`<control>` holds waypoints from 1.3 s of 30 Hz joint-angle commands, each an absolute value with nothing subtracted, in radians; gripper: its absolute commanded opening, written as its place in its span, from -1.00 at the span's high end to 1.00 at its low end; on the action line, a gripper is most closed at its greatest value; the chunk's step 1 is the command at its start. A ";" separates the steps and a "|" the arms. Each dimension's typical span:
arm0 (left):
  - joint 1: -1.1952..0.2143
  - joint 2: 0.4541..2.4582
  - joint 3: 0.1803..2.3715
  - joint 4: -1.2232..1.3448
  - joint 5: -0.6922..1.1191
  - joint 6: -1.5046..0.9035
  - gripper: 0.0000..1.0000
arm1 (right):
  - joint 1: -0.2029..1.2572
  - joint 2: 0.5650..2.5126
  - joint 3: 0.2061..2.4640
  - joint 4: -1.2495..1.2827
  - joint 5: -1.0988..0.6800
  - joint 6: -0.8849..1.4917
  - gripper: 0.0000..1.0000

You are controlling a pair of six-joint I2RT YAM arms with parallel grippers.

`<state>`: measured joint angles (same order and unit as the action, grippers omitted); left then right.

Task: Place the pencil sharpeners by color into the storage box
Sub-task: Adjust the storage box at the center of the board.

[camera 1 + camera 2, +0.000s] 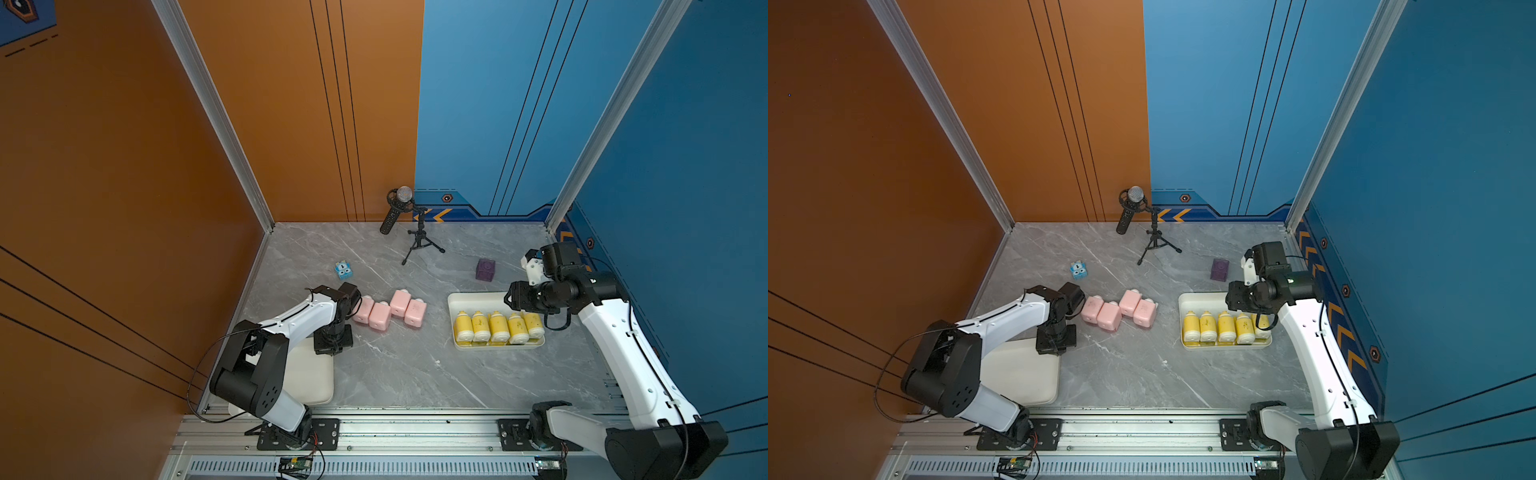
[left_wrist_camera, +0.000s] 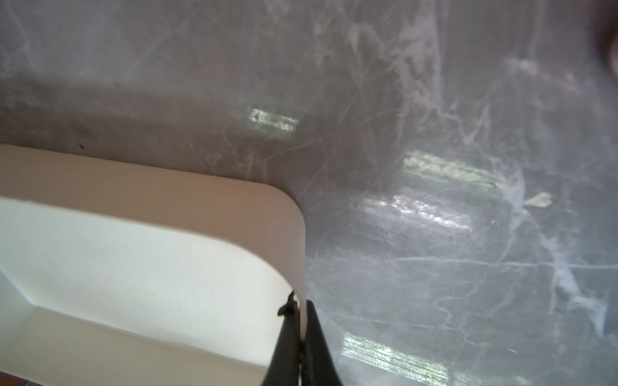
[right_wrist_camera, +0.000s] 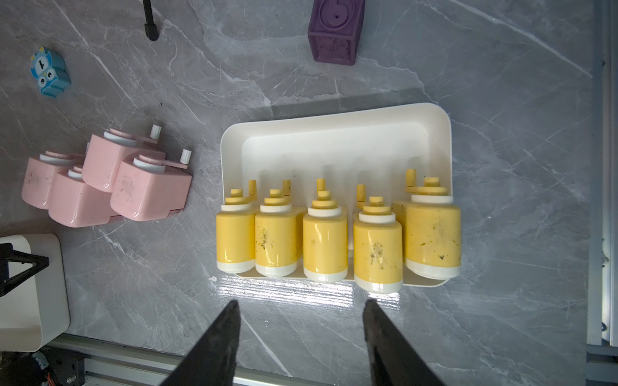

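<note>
The left gripper [image 2: 300, 305] is clamping its jaws on the side wall of the empty cream storage box [image 2: 167, 187], close to a corner. The right gripper [image 3: 301, 302] is hanging with jaws apart, holding nothing. Dragging by that thin wall is risking a slip or tilt, and a swing could knock the four pink pencil sharpeners [image 3: 100, 180] lying on the marble table [image 3: 501, 100] just beyond the empty box. Well apart from the empty box, past the pinks, a second cream box [image 3: 334, 143] is holding five yellow pencil sharpeners [image 3: 326, 234] in a row.

The box [image 1: 473, 301] holds five sharpeners [image 1: 498, 328] — four sharpeners [image 1: 380, 318] lie left.
</note>
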<state>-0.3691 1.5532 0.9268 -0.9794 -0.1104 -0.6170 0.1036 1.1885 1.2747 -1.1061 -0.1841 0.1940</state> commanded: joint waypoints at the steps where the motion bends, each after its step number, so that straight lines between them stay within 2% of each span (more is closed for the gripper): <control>1: -0.339 1.575 0.979 -0.974 -0.091 -0.562 1.00 | 0.098 1.178 1.305 -1.094 -0.193 0.215 -0.20; 8: -0.286 1.662 1.144 -0.982 -0.053 -0.452 1.00 | 0.098 1.181 1.319 -1.097 -0.182 0.224 -0.21; 19: -0.231 1.916 1.438 -1.028 -0.035 -0.317 1.00 | 0.094 1.199 1.325 -1.097 -0.146 0.240 -0.21; 31: -0.227 1.985 1.529 -1.042 -0.024 -0.273 1.00 | 0.095 1.224 1.329 -1.088 -0.148 0.247 -0.21; 36: -0.235 1.966 1.536 -1.043 -0.035 -0.281 0.60 | 0.096 1.227 1.318 -1.081 -0.152 0.245 -0.21; 39: -0.239 1.939 1.551 -1.043 -0.035 -0.291 0.43 | 0.096 1.220 1.307 -1.076 -0.155 0.243 -0.22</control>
